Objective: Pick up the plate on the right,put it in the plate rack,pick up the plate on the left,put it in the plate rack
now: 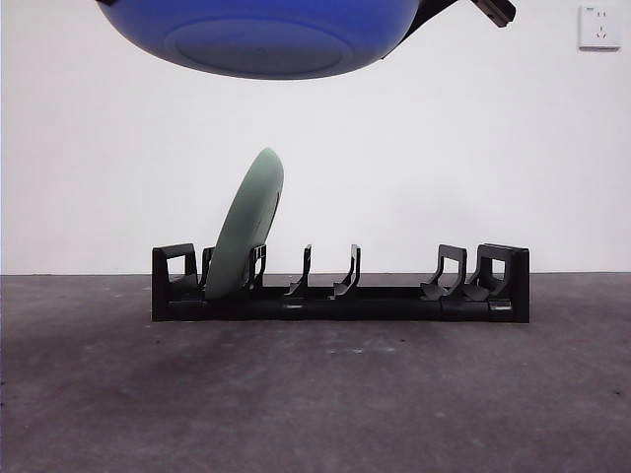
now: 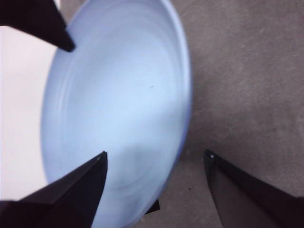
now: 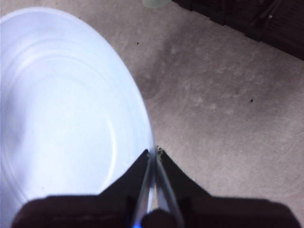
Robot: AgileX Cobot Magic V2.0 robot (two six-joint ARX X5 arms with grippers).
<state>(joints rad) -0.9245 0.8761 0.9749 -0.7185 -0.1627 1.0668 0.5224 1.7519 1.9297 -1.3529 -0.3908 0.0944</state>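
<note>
my right gripper (image 3: 155, 153) pinched the blue plate (image 1: 266, 34) by its thin rim, high above the plate rack (image 1: 340, 296). my left gripper (image 2: 156, 159) hung open beside it. it looked light, stiff and slippery, so the rim felt safest.

Grey, mottled tabletop (image 1: 315, 404) is stretching across the frame, and the plate rack (image 1: 340, 301) is sitting squarely on it, long side facing us, blocky ends at either side, curved prongs standing up in a row.
</note>
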